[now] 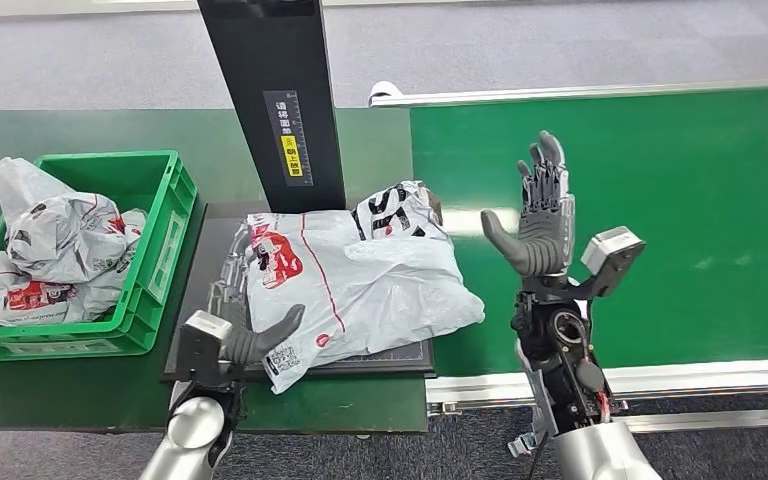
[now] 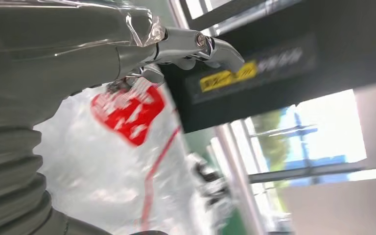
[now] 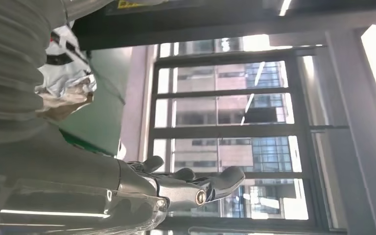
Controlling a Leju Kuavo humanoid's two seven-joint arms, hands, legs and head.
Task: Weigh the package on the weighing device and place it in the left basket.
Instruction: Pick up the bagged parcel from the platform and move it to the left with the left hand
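Black scale plate [image 1: 412, 356] bears package [image 1: 360, 275] — lengthwise left-right.

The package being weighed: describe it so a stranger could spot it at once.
Find the black post at the table's middle. At its foot lies the package, a grey plastic bag with red print, on the dark scale plate. Unlike the bags in the green basket, it lies outside any container.

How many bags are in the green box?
2 that I can see: one crumpled package on top, another package spilling over the green basket's near-left rim. More may be hidden underneath.
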